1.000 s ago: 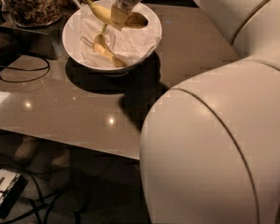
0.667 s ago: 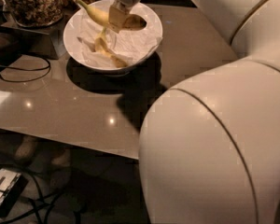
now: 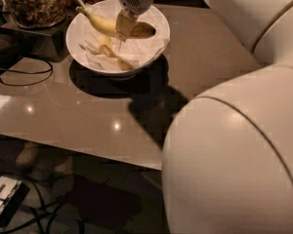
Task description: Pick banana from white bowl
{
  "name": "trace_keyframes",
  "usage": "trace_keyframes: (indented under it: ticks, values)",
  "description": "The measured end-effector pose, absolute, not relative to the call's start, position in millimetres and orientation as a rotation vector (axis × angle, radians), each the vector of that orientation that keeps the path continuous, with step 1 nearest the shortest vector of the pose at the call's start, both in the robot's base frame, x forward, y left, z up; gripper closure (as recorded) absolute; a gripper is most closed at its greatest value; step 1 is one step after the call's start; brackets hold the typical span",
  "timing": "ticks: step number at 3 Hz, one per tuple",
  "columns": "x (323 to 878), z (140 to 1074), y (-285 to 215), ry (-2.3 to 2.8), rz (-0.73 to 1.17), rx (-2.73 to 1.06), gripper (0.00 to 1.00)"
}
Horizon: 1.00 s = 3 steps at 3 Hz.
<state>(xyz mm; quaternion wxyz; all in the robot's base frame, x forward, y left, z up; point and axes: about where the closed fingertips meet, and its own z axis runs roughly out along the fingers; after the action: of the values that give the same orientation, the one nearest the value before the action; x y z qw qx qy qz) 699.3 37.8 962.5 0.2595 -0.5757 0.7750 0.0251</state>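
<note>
The white bowl, lined with crumpled white paper, stands on the brown table at the upper left of the camera view. The banana is held over the bowl's far half, its yellow stem pointing up-left and its brownish blunt end to the right. My gripper comes down from above and is shut on the banana's middle. A second banana lies lower in the bowl on the paper.
A glass jar of nuts stands on a dark stand left of the bowl. A black cable loops on the table's left. My white arm fills the right. The table's front edge runs across the middle.
The gripper stays on the banana over the bowl; the banana has shifted only slightly. The bowl and the second banana have not moved.
</note>
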Motion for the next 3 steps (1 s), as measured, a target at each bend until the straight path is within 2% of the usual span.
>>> trace_keyframes:
  ticks: [2, 3]
  values:
    - [666.3, 945.1, 34.2, 2.025, 0.156, -1.685, 1.0]
    - [618.5, 949.8, 42.4, 2.01, 0.206, -1.655, 1.0]
